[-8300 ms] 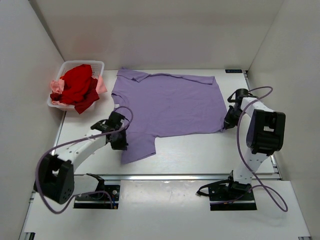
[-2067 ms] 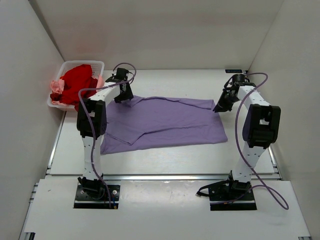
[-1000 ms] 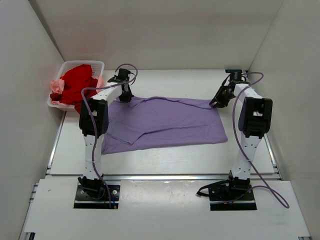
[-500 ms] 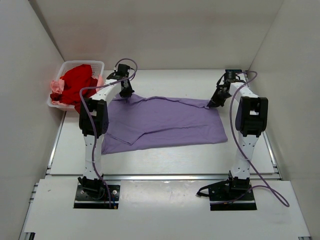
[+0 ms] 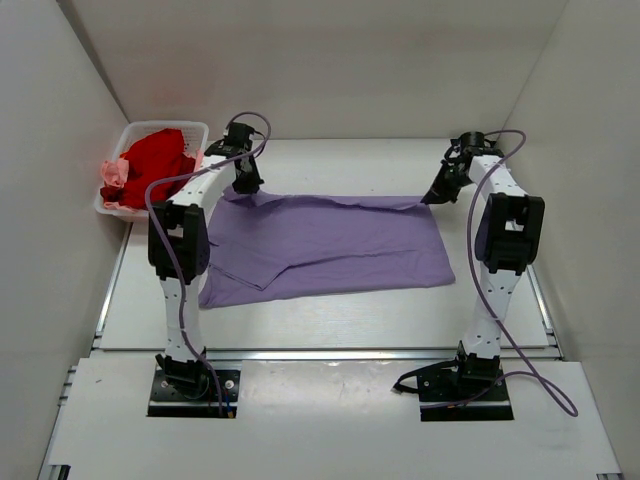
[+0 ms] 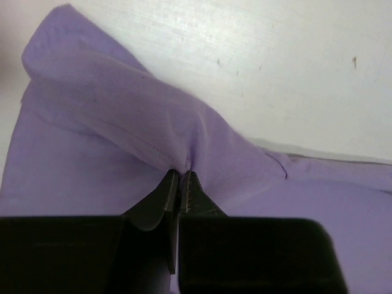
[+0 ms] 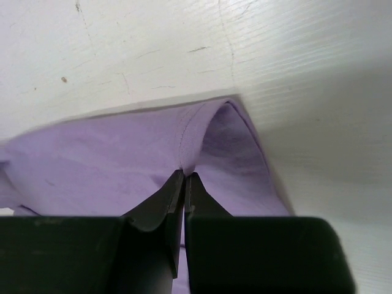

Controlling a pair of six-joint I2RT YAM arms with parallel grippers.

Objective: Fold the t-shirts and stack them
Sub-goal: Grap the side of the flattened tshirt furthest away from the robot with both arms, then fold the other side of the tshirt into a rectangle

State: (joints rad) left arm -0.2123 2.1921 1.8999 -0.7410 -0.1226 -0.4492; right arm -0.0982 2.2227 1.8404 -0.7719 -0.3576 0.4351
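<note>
our right gripper [image 7: 184, 176] slid outward, now clamped on lavender t-shirt [image 5: 330, 240] far corner; left gripper [image 6: 179, 173] pinches opposite far fold.

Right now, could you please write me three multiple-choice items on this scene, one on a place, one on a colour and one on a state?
1. Where on the white table is the white plastic basket? A. far left corner B. near right corner C. centre
2. What colour is the cloth t-shirt spread on the table? A. red B. light purple C. green
3. How are the left hand and right hand? A. both wide open B. both shut on the t-shirt's far edge C. both in the basket
Answers: 1 A, the top view shows it at the far left; 2 B, every view shows purple cloth; 3 B, each wrist view shows closed jaws pinching a fold.
</note>
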